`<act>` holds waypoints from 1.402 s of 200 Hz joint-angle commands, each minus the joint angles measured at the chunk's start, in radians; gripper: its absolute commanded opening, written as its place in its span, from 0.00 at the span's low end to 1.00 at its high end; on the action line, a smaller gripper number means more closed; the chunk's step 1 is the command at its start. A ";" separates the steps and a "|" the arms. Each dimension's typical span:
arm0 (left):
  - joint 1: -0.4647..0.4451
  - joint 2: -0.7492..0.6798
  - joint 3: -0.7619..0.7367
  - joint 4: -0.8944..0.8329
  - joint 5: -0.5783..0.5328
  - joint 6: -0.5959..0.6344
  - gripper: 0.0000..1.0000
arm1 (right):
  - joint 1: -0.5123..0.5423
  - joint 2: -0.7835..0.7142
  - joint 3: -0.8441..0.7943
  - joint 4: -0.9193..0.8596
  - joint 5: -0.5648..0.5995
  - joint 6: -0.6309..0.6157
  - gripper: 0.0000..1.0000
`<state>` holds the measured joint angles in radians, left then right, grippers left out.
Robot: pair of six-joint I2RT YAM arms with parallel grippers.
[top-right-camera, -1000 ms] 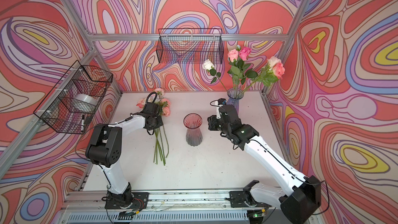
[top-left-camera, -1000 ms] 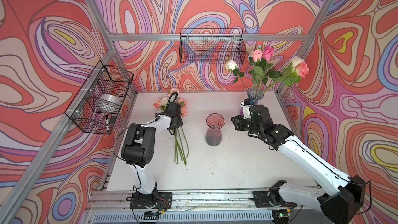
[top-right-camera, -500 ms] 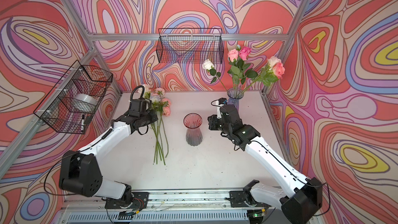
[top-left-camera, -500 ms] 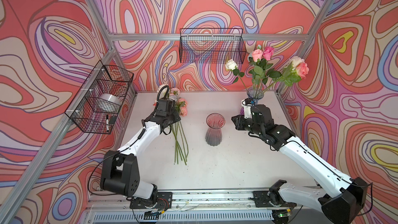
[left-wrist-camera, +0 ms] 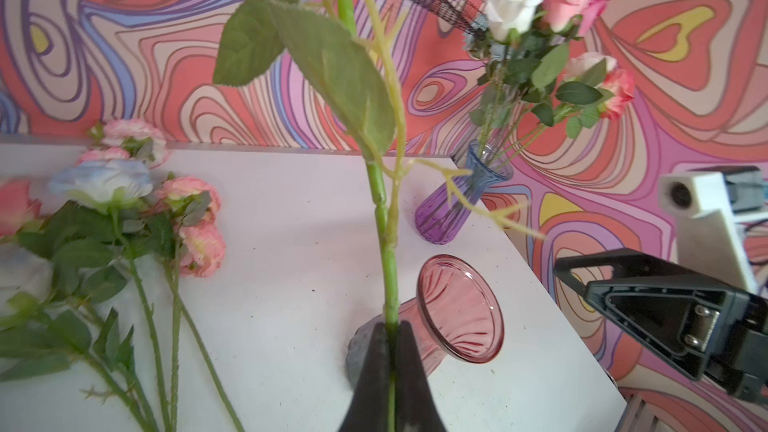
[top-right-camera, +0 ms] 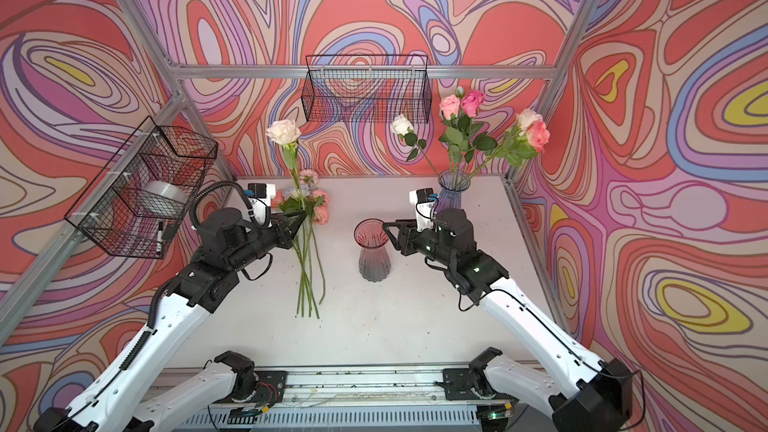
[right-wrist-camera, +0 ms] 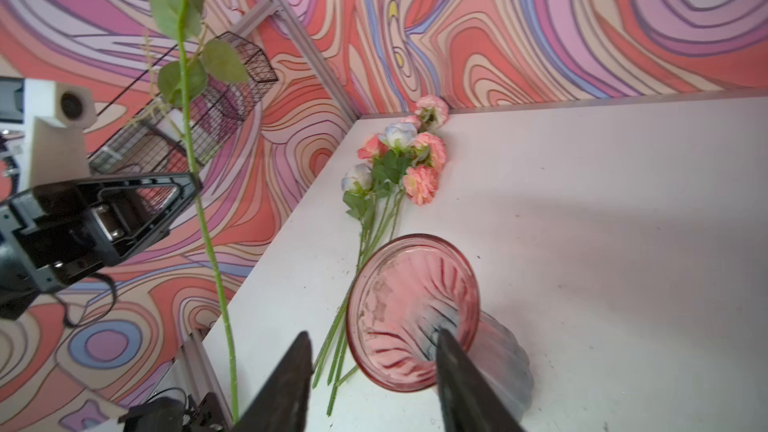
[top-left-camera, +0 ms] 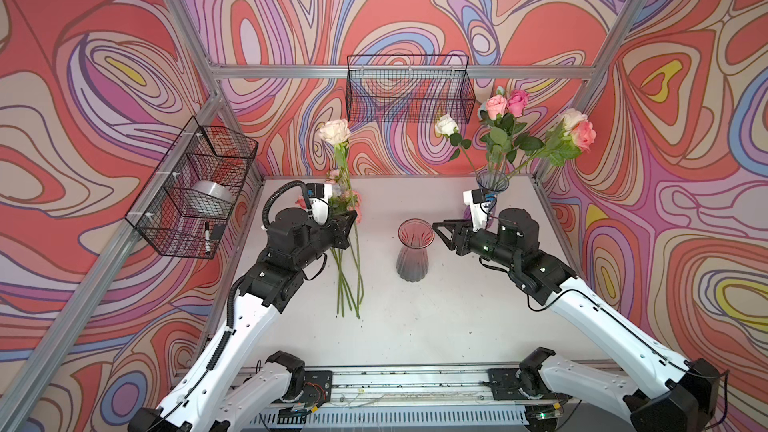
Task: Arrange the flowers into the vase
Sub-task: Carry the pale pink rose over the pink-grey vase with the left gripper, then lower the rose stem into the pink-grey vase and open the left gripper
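**Item 1: white rose (top-left-camera: 334,131), artificial.**
- Build: one long green stem (left-wrist-camera: 384,222) with broad leaves and thin side shoots.
- Where: upright in the air over the left half of the table (top-left-camera: 415,326). The bloom is high and the stem's foot hangs below my left gripper (left-wrist-camera: 392,328).
- Hold: my left gripper is clamped tight on the bare stem about mid-length, with both fingers pressed against it.
- Handling, as I judge it: light but top-heavy.
  - The stem is stiff enough to stand from a mid-length pinch, though probably springy.
  - Its plastic skin is likely slick, so it may twist in the pinch.
  - The leaves and shoots are soft and could snag on a rim.
- Take hold on bare stem below the leaves, never on the bloom.

**Item 2: pink glass vase (top-left-camera: 411,261).**
- Where: empty and upright in mid-table. It is ribbed, with a flared mouth.
- Handling, as I judge it: hard, smooth and breakable. It may tip if a stem levers against the rim.
- Take hold around the narrower neck under the flare.
- My right gripper (top-left-camera: 439,236) has its jaws apart and holds nothing. It sits level with the rim on the vase's right side. I cannot tell whether a finger touches the glass.

**Item 3: loose flowers (right-wrist-camera: 392,170).**
- Contents: frilly pink blooms and pale blue roses.
- Where: lying flat on the table to the left of the pink vase, with the stems overlapping and pointing toward the front.
- Handling, as I judge it: thin, light and easily tangled.
- Take one by its stem mid-length.

**Item 4: blue-and-purple vase (top-left-camera: 491,182).**
- Where: back right corner.
- Contents: pink and white roses (top-left-camera: 507,105), standing splayed.
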<state>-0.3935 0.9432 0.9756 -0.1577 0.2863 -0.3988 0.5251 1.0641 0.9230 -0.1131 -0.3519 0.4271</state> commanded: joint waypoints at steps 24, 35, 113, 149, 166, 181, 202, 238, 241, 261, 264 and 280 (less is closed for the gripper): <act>-0.094 -0.006 0.082 0.169 0.038 0.117 0.00 | 0.004 0.044 -0.075 0.174 -0.344 -0.004 0.61; -0.113 0.009 0.113 0.192 0.031 0.126 0.00 | 0.004 0.046 -0.075 0.155 -0.333 -0.014 0.61; -0.279 0.245 0.360 0.454 -0.062 0.297 0.00 | 0.005 -0.062 -0.139 0.109 0.065 0.001 0.60; -0.295 0.377 0.491 0.568 -0.071 0.317 0.00 | 0.004 -0.105 -0.160 0.083 0.181 0.018 0.60; -0.297 0.434 0.540 0.574 -0.070 0.314 0.00 | 0.004 -0.116 -0.165 0.076 0.209 0.019 0.61; -0.299 0.472 0.546 0.592 -0.081 0.319 0.00 | 0.004 -0.121 -0.165 0.064 0.222 0.015 0.60; -0.301 0.507 0.513 0.599 -0.091 0.309 0.00 | 0.004 -0.124 -0.171 0.051 0.254 0.012 0.61; -0.321 0.534 0.364 0.659 -0.128 0.277 0.00 | 0.004 -0.130 -0.176 0.036 0.284 0.005 0.60; -0.323 0.537 0.352 0.665 -0.130 0.272 0.00 | 0.004 -0.130 -0.177 0.037 0.286 0.005 0.60; -0.352 0.555 0.278 0.674 -0.138 0.271 0.00 | 0.004 -0.126 -0.179 0.038 0.289 0.004 0.61; -0.357 0.557 0.266 0.677 -0.136 0.274 0.00 | 0.004 -0.125 -0.178 0.038 0.289 0.004 0.61; -0.390 0.565 0.212 0.683 -0.172 0.294 0.00 | 0.004 -0.121 -0.177 0.027 0.293 0.004 0.61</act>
<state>-0.7410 1.4982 1.2442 0.4541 0.1574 -0.1226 0.5251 0.9501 0.7574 -0.0689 -0.0864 0.4381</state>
